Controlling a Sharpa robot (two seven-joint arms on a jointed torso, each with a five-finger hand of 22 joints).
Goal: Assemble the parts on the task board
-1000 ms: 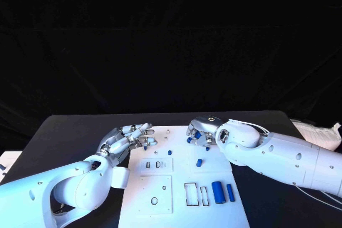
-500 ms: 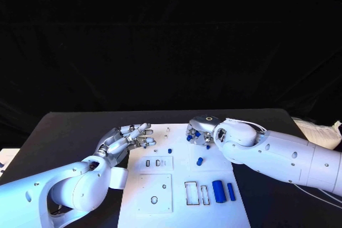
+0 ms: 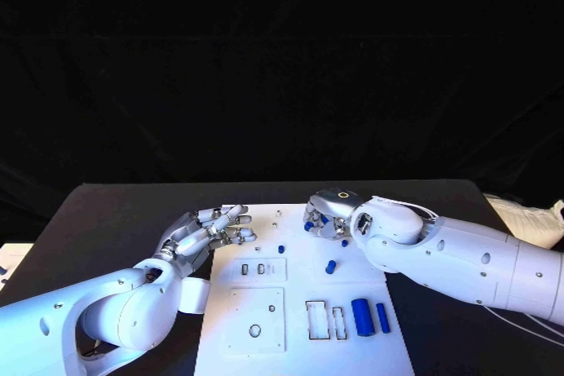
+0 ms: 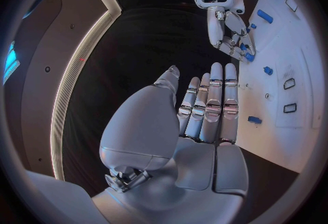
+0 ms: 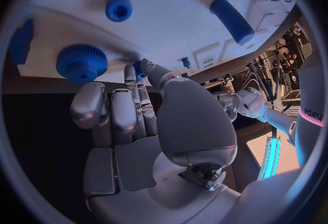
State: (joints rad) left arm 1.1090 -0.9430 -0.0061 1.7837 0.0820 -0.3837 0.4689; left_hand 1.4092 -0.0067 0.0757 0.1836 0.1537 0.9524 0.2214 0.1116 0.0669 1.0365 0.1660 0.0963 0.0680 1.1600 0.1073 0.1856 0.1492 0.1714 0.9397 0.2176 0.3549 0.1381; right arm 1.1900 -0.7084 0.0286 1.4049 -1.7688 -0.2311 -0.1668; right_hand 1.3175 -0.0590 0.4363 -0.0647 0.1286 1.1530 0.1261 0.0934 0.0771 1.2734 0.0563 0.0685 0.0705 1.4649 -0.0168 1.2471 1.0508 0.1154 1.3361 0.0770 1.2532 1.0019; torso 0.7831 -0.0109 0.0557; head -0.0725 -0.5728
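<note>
Fingers: left hand (image 3: 212,229) spread, empty | right hand (image 3: 329,215) curled, grasp unclear, at task board (image 3: 294,311) far edge

text: "harpa", partly cut off | on: white robot arm (image 5: 309,120)

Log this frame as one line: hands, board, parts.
left hand: open, at board's left edge | right hand: over board's far end, hold unclear | board: two blue bars near right, peg centre, unseated
</note>
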